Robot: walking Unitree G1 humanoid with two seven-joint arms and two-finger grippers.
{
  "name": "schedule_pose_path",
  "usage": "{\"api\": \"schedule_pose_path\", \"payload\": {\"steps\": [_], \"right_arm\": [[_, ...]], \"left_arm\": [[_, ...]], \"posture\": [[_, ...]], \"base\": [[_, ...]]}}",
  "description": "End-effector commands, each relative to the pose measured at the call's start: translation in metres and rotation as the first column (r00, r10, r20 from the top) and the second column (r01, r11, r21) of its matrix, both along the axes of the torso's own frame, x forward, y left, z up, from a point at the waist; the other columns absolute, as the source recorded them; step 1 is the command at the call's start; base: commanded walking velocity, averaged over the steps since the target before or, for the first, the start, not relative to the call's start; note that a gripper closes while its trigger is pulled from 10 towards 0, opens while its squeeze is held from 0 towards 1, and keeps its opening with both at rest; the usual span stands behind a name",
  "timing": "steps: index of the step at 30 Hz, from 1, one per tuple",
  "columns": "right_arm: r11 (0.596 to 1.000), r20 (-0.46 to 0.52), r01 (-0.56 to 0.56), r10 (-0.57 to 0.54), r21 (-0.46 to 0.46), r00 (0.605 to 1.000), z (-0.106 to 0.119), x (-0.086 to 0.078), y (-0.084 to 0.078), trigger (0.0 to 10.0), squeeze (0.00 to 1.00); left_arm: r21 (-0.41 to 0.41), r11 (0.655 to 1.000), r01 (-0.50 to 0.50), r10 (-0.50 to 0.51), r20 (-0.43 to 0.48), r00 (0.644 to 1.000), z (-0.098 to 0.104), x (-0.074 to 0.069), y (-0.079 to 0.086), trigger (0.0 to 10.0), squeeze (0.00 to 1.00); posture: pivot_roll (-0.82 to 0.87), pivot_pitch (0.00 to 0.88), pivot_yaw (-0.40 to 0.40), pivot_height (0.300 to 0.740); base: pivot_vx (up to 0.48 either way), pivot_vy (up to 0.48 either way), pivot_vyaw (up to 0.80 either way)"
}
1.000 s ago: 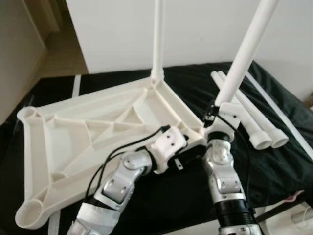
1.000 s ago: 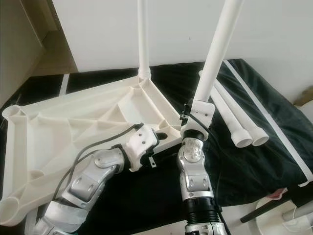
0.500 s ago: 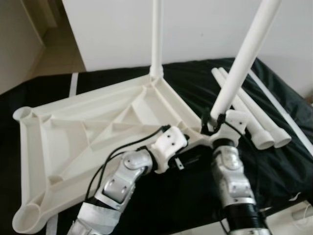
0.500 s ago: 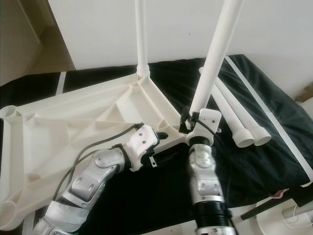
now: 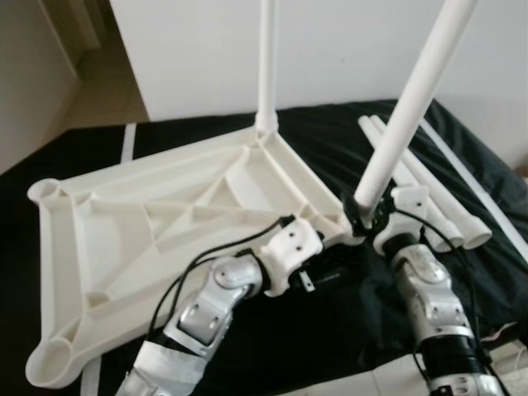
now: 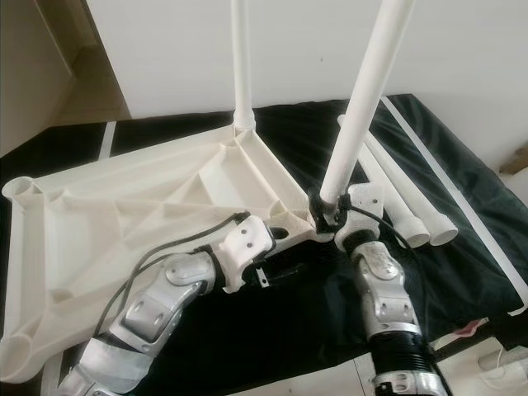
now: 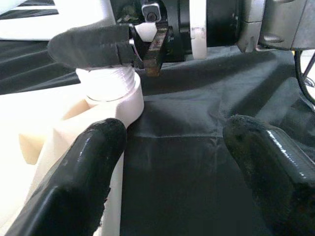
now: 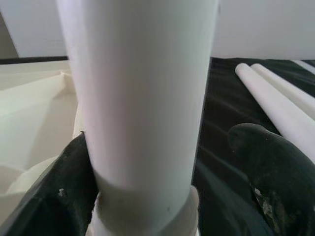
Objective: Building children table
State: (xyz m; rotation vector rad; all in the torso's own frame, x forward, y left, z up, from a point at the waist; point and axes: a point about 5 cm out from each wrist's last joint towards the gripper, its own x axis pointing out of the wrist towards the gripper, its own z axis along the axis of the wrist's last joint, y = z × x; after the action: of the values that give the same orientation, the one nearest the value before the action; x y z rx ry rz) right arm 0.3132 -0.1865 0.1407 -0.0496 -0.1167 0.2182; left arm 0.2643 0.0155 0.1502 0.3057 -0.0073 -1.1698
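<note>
The white table top (image 5: 165, 206) lies upside down on a black cloth. One white leg (image 5: 266, 66) stands upright in its far corner. A second leg (image 5: 408, 99) leans in the near right corner socket (image 7: 110, 101), its threaded end (image 7: 106, 81) at the socket's mouth. My right gripper (image 5: 367, 216) surrounds this leg's base. In the right wrist view one finger (image 8: 74, 182) touches the leg and the other (image 8: 261, 157) stands apart from it. My left gripper (image 7: 172, 142) is open beside the same corner, one finger (image 7: 88, 167) against the table's edge.
Two loose white legs (image 6: 404, 206) lie side by side on the black cloth (image 5: 330, 148) to the right. A white strip (image 5: 478, 194) runs along the cloth's right side. A white wall rises behind, with an opening and bare floor at far left.
My right arm has swung out to the right and its gripper has turned and dropped to the leg's base by the socket. The left arm has barely moved.
</note>
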Motion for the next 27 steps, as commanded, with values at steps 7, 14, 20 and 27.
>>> {"api": "schedule_pose_path", "payload": {"steps": [7, 14, 20, 27], "right_arm": [[0.988, -0.003, -0.144, 0.144, -0.052, 0.990, 0.008, 0.012, -0.012, 10.0, 0.00], [0.957, -0.048, -0.265, 0.261, -0.117, 0.964, 0.014, 0.027, -0.014, 10.0, 0.00], [0.950, -0.083, -0.284, 0.275, -0.127, 0.958, 0.006, 0.030, -0.019, 10.0, 0.00], [0.953, -0.109, -0.285, 0.274, -0.103, 0.955, -0.004, 0.031, -0.021, 0.0, 0.00]], "left_arm": [[0.018, 1.000, -0.005, 0.005, -0.014, 1.000, -0.004, -0.001, -0.004, 10.0, 0.00], [0.032, 0.999, 0.007, -0.008, 0.013, 1.000, -0.002, 0.000, -0.005, 10.0, 0.00], [0.040, 0.999, 0.003, -0.004, 0.020, 1.000, -0.001, 0.000, -0.004, 10.0, 0.00], [0.042, 0.999, 0.000, -0.001, 0.024, 1.000, -0.001, 0.001, -0.003, 10.0, 0.00]], "posture": [[-0.05, 0.000, -0.002, 0.740], [-0.04, 0.000, 0.003, 0.740], [-0.03, 0.000, -0.001, 0.740], [-0.03, 0.000, 0.006, 0.740]], "base": [[0.000, 0.000, 0.00], [0.000, 0.000, 0.00], [0.000, 0.000, 0.00], [0.000, 0.000, 0.00]]}}
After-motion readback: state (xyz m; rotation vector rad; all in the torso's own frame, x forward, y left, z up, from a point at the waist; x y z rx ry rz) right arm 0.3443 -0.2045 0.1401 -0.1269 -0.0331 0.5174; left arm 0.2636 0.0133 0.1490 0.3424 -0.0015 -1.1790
